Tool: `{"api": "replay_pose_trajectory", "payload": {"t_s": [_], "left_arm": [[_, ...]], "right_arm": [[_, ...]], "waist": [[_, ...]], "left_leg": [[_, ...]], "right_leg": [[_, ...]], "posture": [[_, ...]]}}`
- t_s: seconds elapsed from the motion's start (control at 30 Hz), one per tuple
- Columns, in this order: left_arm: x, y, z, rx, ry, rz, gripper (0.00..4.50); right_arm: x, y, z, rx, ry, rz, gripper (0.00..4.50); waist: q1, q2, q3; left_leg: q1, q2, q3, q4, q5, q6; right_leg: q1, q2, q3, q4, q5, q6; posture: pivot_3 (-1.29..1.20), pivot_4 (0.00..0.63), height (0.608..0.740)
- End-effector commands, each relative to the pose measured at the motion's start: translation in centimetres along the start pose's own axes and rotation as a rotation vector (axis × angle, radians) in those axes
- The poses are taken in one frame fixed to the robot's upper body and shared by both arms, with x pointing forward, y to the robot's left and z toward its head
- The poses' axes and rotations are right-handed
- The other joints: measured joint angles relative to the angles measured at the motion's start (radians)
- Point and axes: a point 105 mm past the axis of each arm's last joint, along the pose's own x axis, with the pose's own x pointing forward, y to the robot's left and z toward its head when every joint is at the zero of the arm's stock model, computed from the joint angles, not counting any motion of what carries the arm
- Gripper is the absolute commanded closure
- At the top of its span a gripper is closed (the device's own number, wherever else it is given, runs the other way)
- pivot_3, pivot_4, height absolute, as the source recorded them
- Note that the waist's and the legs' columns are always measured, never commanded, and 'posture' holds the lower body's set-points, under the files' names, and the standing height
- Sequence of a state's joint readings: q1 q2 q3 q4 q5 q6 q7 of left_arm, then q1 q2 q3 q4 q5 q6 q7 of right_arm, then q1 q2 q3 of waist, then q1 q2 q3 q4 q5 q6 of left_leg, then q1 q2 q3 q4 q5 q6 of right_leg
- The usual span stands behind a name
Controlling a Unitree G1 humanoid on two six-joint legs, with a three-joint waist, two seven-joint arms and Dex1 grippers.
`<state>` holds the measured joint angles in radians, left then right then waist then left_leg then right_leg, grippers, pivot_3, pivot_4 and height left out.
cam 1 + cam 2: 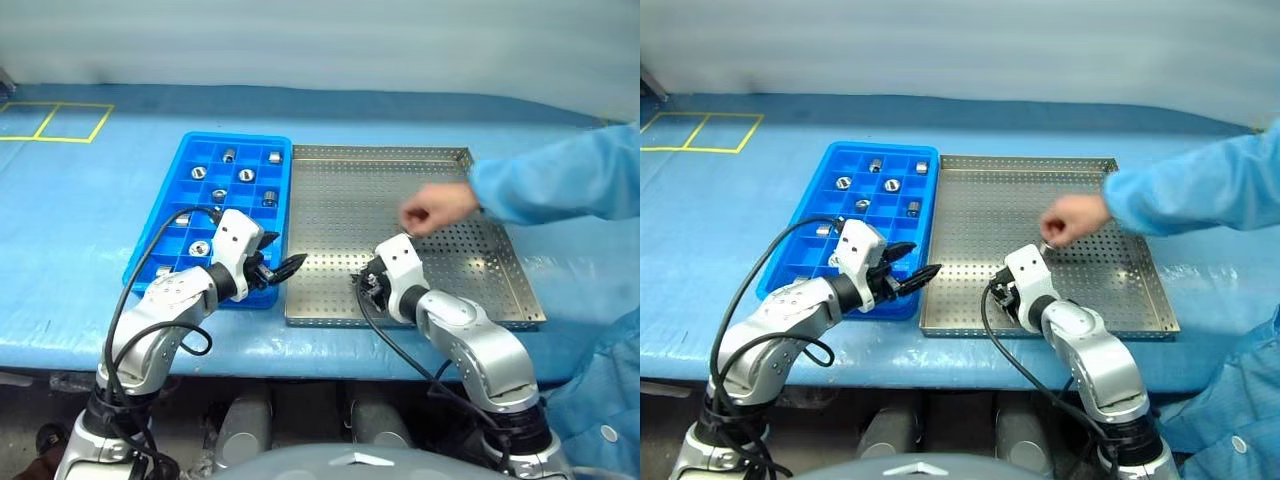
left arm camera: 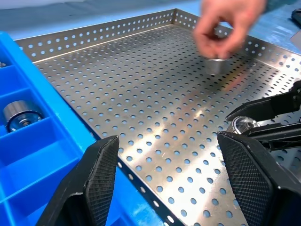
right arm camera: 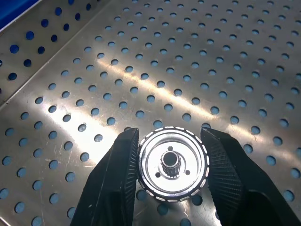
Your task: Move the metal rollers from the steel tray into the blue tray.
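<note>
A blue cloth covers the table (image 1: pixel 80 230) we work at. On it, the blue tray (image 1: pixel 190 150) already holds about eight rollers (image 1: pixel 247 175) in its compartments. Beside it, the steel tray (image 1: pixel 340 200) is nearly bare. Our right gripper (image 3: pixel 171 165) has its jaws pressed against one roller (image 3: pixel 173 163) near the front edge. A person's hand (image 1: pixel 435 208) sets down another roller (image 2: pixel 217 65) farther back. Our left gripper (image 2: pixel 171 181) hangs wide open and empty over the trays' seam. We judge at least two remain.
</note>
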<state>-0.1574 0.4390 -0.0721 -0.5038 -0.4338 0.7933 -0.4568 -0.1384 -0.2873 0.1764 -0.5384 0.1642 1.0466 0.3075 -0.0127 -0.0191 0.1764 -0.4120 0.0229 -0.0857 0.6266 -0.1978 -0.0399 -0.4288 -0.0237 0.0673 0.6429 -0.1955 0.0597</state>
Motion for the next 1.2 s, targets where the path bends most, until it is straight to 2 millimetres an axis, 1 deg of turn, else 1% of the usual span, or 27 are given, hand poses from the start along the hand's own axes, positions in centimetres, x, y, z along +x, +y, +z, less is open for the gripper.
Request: {"api": "replay_pose_trajectory", "payload": {"t_s": [0.03,0.13,0.2,0.3,0.33,0.43,0.53,0.67,0.87,0.93,1.03,1.13,1.2], "left_arm": [[-0.9,1.5,1.0,0.02,-0.039,0.081,0.86],[-1.8,3.5,0.7,0.023,-0.022,0.196,0.86],[-2.4,4.8,0.6,0.028,-0.006,0.279,0.86],[-3.5,6.8,0.5,0.036,0.008,0.391,0.86],[-3.9,7.2,0.5,0.041,0.01,0.415,0.86],[-5.0,7.8,0.4,0.055,0.024,0.465,0.86],[-5.5,7.8,0.1,0.048,0.03,0.488,0.86],[-5.6,7.2,-0.4,0.033,0.029,0.487,0.86],[-5.4,6.7,-0.9,0.014,0.039,0.483,0.86],[-5.1,6.6,-0.9,0.018,0.044,0.479,0.86],[-4.7,6.4,-0.8,0.014,0.038,0.461,0.86],[-4.0,6.0,-0.7,0.006,0.028,0.437,0.86],[-2.7,5.1,-0.1,0.009,-0.004,0.387,0.86]], "right_arm": [[-0.1,1.7,3.8,-0.063,-0.142,0.075,2.76],[0.8,3.7,6.5,-0.079,-0.232,0.164,2.76],[1.6,4.7,7.7,-0.084,-0.269,0.2,2.76],[3.0,6.3,8.8,-0.133,-0.299,0.25,2.76],[3.6,6.7,9.2,-0.166,-0.31,0.255,2.76],[4.9,7.7,10.2,-0.178,-0.333,0.284,2.76],[5.9,8.6,10.8,-0.168,-0.342,0.318,2.76],[7.1,8.8,10.2,-0.172,-0.322,0.342,2.76],[7.6,9.3,10.1,-0.164,-0.303,0.396,2.76],[7.8,9.1,10.3,-0.172,-0.315,0.37,2.03],[7.4,8.7,11.3,-0.164,-0.38,0.34,1.18],[6.3,7.8,12.4,-0.151,-0.447,0.301,1.18],[5.0,6.3,13.1,-0.138,-0.497,0.242,1.18]], "waist": [[-0.001,0.0,0.0],[-0.002,0.0,0.0],[-0.001,0.0,0.0],[0.002,0.0,0.0],[0.002,0.0,0.0],[0.004,0.0,0.0],[0.007,0.0,0.0],[0.018,0.0,0.0],[0.038,0.0,0.0],[0.042,0.0,0.0],[0.044,0.0,0.0],[0.045,0.0,0.0],[0.051,0.0,0.0]], "left_leg": [[0.0,0.0,0.0,0.0,0.0,0.0],[0.0,0.0,0.0,0.0,0.0,0.0],[0.0,0.001,0.0,-0.001,0.0,0.0],[0.0,0.001,0.0,-0.001,0.0,0.0],[0.0,0.001,-0.001,-0.001,0.0,0.0],[0.0,0.0,0.0,-0.001,0.0,0.0],[0.0,0.0,-0.001,-0.002,0.0,0.0],[0.0,0.0,-0.001,-0.003,0.0,0.0],[0.001,0.001,-0.001,-0.002,0.0,0.0],[0.001,0.001,-0.001,-0.002,0.0,0.0],[0.001,0.001,-0.001,-0.003,0.0,0.0],[0.001,0.001,-0.001,-0.003,0.0,0.0],[0.0,0.001,-0.001,-0.003,0.0,0.0]], "right_leg": [[0.0,0.0,0.0,0.0,0.0,0.0],[0.0,0.0,0.0,0.0,0.0,0.0],[0.0,0.001,0.0,0.0,0.0,0.0],[0.0,0.001,0.0,0.0,0.0,0.0],[0.0,0.001,0.0,0.0,0.0,0.0],[0.0,0.0,0.0,-0.001,0.0,0.0],[0.0,0.001,0.0,0.0,0.0,0.0],[0.0,0.001,-0.001,0.0,0.0,0.0],[0.0,0.001,-0.001,0.0,0.0,0.0],[0.0,0.001,-0.001,0.0,0.0,0.0],[0.0,0.001,-0.001,0.0,0.0,0.0],[0.0,0.001,-0.001,0.0,0.0,0.0],[0.0,0.001,-0.001,0.0,0.0,0.0]], "posture": [[0.12,0.15,0.74],[0.13,0.15,0.74],[0.13,0.15,0.74],[0.15,0.15,0.74],[0.16,0.15,0.74],[0.18,0.15,0.74],[0.21,0.15,0.74],[0.24,0.15,0.74],[0.25,0.15,0.74],[0.25,0.15,0.74],[0.23,0.15,0.74],[0.22,0.15,0.74],[0.21,0.15,0.74]]}}
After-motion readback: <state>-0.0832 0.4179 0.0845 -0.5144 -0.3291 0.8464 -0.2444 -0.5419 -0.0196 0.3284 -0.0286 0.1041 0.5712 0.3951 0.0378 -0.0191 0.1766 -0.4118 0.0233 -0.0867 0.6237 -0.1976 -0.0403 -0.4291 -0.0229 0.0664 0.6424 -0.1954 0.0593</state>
